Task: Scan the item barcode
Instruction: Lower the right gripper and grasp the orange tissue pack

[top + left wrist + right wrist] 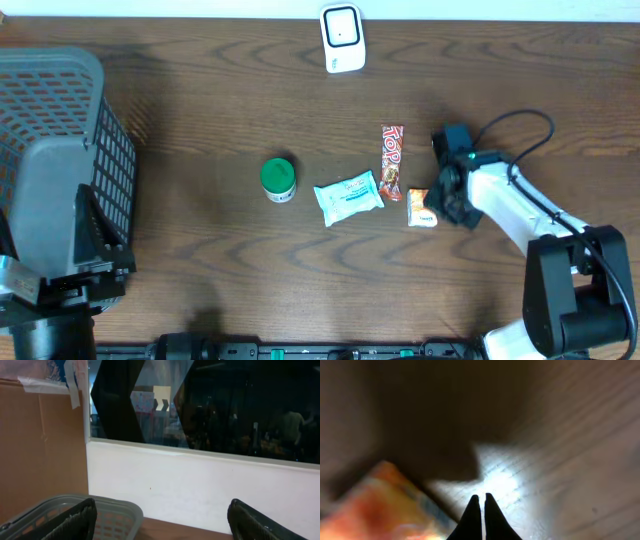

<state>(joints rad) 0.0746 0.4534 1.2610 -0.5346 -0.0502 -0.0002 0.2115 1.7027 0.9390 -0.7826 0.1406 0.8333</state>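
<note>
Right jaws pinched together – empty, beside orange snack packet [422,207], left jaws wide near grey basket [110,150]

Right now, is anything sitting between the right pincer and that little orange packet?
Nothing visible. The right pincer, shut, is just beside the orange packet, and the wrist view shows only bare table between them.
</note>
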